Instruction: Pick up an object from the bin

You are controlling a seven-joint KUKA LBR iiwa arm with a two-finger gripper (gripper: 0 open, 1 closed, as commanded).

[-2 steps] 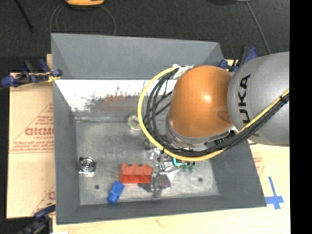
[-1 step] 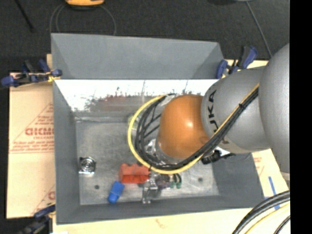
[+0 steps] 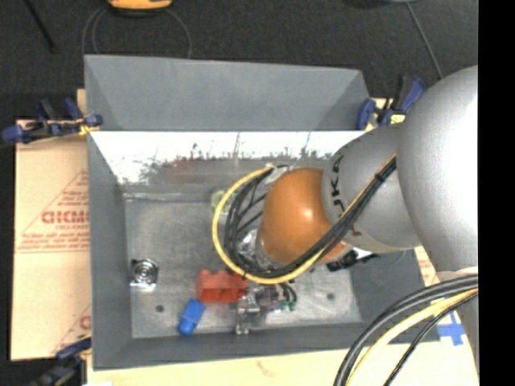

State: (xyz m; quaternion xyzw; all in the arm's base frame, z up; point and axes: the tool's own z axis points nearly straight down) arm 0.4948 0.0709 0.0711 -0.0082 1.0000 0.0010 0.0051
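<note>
My gripper (image 3: 251,308) reaches down near the front wall of the bin, just below the orange wrist cover. A red blocky thing (image 3: 217,287) lies right against its left side, touching or nearly so. A small blue cylinder-like piece (image 3: 190,318) rests further left by the front wall. A small dark green thing (image 3: 287,297) peeks out at the gripper's right. Whether anything is held is hidden.
A shiny round metal piece (image 3: 143,273) lies at the bin's left side. A pale yellowish thing (image 3: 218,199) shows behind the cable loop near the back. The arm and its cables cover the bin's right half.
</note>
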